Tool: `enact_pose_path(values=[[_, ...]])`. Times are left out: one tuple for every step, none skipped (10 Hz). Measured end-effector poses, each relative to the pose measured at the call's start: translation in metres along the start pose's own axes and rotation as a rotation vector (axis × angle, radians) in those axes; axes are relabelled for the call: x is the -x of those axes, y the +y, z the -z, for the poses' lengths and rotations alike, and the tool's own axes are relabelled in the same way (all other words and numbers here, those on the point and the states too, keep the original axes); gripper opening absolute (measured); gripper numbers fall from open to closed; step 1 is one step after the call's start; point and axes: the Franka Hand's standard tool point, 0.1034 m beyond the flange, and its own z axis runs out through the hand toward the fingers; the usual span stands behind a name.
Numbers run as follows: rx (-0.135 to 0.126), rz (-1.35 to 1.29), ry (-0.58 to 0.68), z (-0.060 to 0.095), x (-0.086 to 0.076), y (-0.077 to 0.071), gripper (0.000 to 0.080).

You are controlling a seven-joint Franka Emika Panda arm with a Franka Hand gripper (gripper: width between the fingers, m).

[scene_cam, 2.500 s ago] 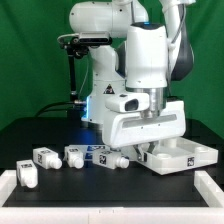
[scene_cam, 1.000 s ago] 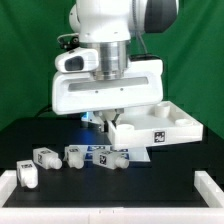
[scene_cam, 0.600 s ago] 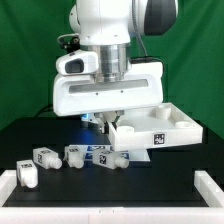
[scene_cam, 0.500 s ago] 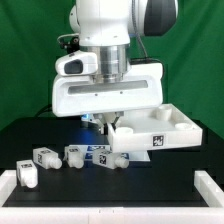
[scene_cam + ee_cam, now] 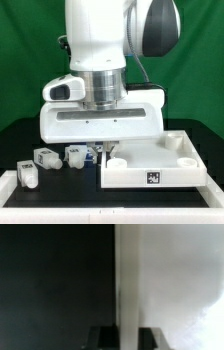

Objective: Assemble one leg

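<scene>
Currently your end effector point(image 5: 104, 150) looks clamped on the edge of the large flat white socketed panel point(image 5: 150, 156), probably to reposition it. The stubby white tagged plastic leg point(image 5: 45, 158) lies untouched on the black bench point(image 5: 20, 136), near the end effector, toward the exterior view's left.

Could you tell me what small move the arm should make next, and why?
Probably lower the gripper. In the wrist view it straddles the edge of the large flat white panel with round sockets, which looks level and lifted above the bench, while the small white tagged plastic legs lie loose at the exterior view's left.
</scene>
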Motion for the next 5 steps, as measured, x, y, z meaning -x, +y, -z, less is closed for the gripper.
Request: enact_pose_path(values=[[0.000,0.000,-0.002,-0.001,0.001,0.000,0.0054],[0.000,0.000,-0.004,-0.002,0.001,0.000,0.0054],[0.000,0.000,-0.005,-0.003,0.001,0.000,0.0054],[0.001,0.000,-0.008,-0.005,0.002,0.000,0.0054],[0.003,0.000,-0.016,-0.014,-0.001,0.001,0.0054]])
